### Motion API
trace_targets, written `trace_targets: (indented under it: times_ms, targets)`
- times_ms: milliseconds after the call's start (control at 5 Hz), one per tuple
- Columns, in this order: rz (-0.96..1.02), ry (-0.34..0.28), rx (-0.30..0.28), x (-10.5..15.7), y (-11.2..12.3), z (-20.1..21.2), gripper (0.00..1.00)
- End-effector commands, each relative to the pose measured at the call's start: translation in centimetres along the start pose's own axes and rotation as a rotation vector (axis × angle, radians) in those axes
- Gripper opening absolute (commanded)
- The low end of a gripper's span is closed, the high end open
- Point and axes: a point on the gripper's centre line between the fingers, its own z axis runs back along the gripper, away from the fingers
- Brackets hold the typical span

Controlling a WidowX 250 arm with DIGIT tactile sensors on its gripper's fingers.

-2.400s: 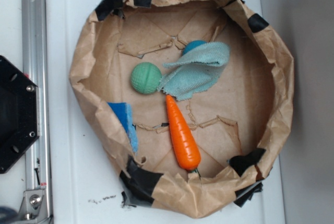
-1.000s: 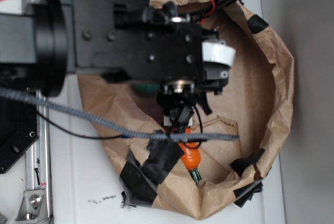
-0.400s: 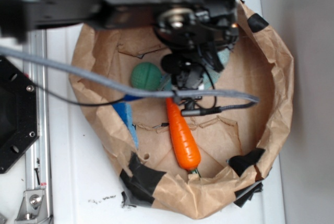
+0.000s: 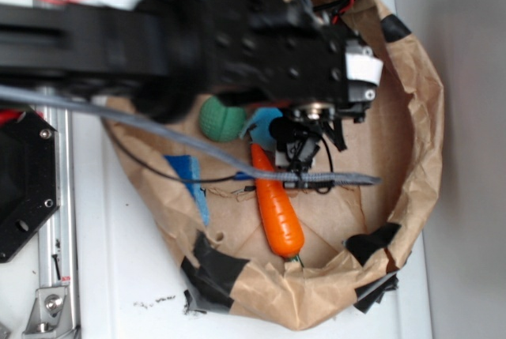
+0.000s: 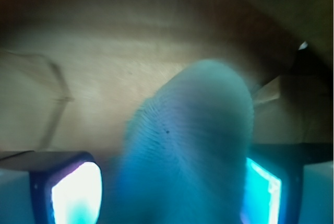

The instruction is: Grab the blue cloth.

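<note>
The blue cloth fills the middle of the wrist view as a pale blue-green woven fold, rising between my two fingers. My gripper stands open around it, and its lit pads show at both lower corners. In the exterior view my arm covers most of the cloth. Only a blue corner of the cloth shows beside the gripper, low inside the paper bowl.
A green ribbed ball lies just left of the cloth. An orange carrot lies below the gripper. A bright blue flat piece rests against the bowl's left wall. A grey cable crosses the bowl.
The arm has swung over the bowl and come down onto the cloth. The wrist has shifted right and lower since 0.4 s ago. The ball and the carrot lie where they were.
</note>
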Motion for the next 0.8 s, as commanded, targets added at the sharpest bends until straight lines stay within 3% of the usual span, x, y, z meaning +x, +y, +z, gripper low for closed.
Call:
trace_targets:
  times_ms: [0,200,400,600]
  targets:
    - [0.086,-0.044,0.039,1.3,1.9,2.2,0.0]
    - [0.113,-0.046,0.046,0.8,2.4,3.8,0.0]
    - [0.165,-0.114,0.108,0.0,3.0,9.0,0.0]
    - [0.126,0.134,0.158,-1.5,2.1,14.1,0.0]
